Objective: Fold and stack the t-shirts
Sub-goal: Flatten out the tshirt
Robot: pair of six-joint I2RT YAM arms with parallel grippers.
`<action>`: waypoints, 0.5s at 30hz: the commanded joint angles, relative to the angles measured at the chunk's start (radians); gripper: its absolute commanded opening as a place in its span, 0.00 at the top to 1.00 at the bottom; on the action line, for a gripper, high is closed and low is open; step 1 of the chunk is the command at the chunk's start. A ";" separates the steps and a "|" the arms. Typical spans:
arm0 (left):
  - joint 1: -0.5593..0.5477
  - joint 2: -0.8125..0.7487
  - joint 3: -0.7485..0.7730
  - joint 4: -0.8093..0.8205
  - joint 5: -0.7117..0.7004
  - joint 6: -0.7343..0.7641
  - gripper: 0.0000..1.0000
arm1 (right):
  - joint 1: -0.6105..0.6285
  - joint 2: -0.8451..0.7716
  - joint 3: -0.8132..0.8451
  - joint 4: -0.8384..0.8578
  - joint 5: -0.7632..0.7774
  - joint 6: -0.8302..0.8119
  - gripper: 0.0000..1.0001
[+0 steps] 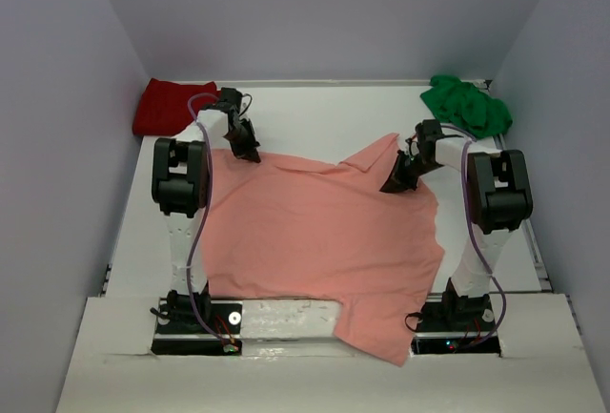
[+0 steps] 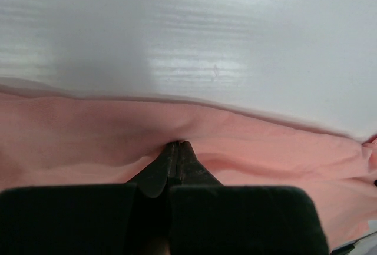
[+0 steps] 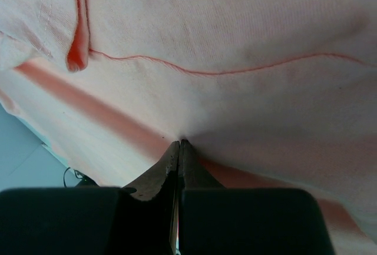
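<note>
From the top camera I see the salmon-pink shirt (image 1: 315, 241) spread over the middle of the table (image 1: 315, 113), with one corner drooping over the near edge at 5 o'clock. The dark red shirt (image 1: 170, 106) is bunched in the 10 o'clock corner and the bright green shirt (image 1: 467, 106) in the 2 o'clock corner. The left gripper (image 1: 250, 151) meets the pink cloth's far edge at 11 o'clock, and the right gripper (image 1: 396, 182) meets it at 1 o'clock.

On my left wrist feed the jaws are clenched, pinching a pucker of pink cloth just short of its far hem, with bare table at 12 o'clock.

My right wrist feed shows jaws clamped on raised pink fabric, a stitched seam running across at 12 o'clock.
</note>
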 commanded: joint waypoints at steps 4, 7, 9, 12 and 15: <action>0.058 0.131 0.128 0.002 -0.113 0.016 1.00 | 0.012 -0.036 -0.060 -0.022 0.093 -0.035 1.00; 0.091 0.152 0.150 -0.009 -0.109 0.023 1.00 | 0.012 -0.042 -0.066 -0.022 0.096 -0.037 1.00; 0.105 0.148 0.145 -0.017 -0.109 0.034 1.00 | 0.012 -0.044 -0.066 -0.022 0.097 -0.035 1.00; 0.128 0.111 0.098 -0.014 -0.112 0.048 1.00 | 0.012 -0.041 -0.060 -0.022 0.097 -0.032 1.00; 0.148 0.051 0.007 -0.003 -0.119 0.069 1.00 | 0.012 -0.033 -0.046 -0.022 0.097 -0.028 1.00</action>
